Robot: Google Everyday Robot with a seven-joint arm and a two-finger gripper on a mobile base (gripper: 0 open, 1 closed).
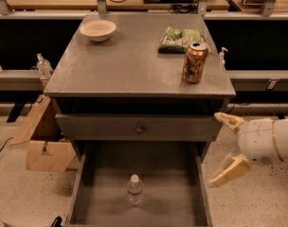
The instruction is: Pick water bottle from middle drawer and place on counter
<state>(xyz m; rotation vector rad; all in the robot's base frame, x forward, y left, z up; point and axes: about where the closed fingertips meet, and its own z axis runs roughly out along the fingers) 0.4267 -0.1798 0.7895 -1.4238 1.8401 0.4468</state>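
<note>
The water bottle [135, 189], small and clear with a white cap, stands upright on the floor of the open middle drawer [182, 193], near its middle. The grey counter [130, 65] tops the cabinet above it. My gripper [223, 148] is at the right of the cabinet, beside the drawer's right wall, with its two cream fingers spread wide apart and nothing between them. It is well to the right of the bottle and apart from it.
On the counter stand a gold can [194, 62], a green snack bag [181, 39] and a white bowl [98, 30]. A closed drawer front with a round knob [140, 129] sits above the open drawer. A cardboard box [44, 145] lies on the floor at left.
</note>
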